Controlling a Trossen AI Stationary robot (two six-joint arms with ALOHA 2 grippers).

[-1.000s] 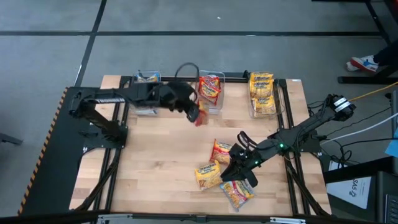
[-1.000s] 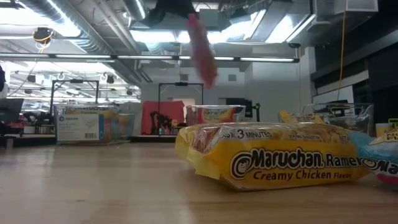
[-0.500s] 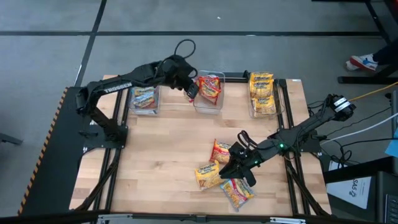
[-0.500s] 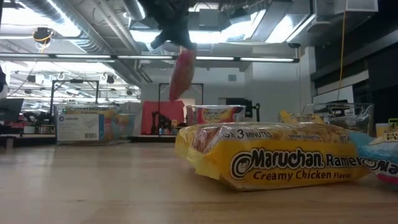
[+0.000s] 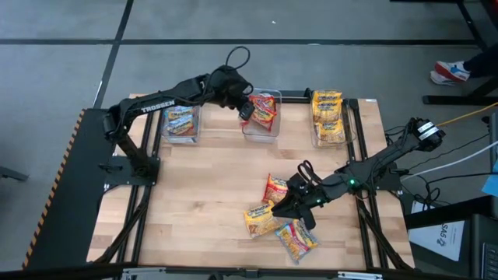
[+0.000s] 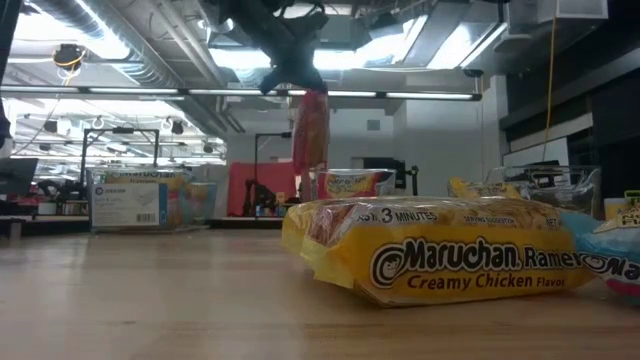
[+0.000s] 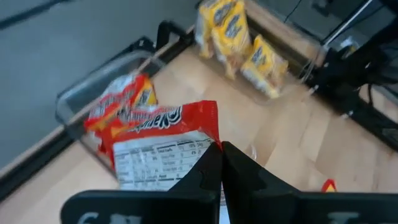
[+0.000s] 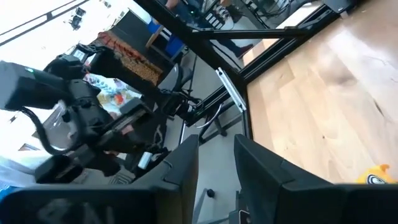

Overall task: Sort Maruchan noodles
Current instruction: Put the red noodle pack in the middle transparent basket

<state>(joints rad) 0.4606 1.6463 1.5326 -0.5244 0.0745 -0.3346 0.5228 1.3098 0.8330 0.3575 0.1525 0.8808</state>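
While the left gripper jaws grasp a red Maruchan packet just over the middle bin, release comes next; right gripper jaws half-parted, apparently empty, beside the loose packets.

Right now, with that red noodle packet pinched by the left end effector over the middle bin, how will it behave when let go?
The red packet hangs straight down from the left end effector, so it is probably light and fairly stiff. Its crinkly wrapper may slip. Dropped, it likely lands flat in the middle bin beside the packet already there.
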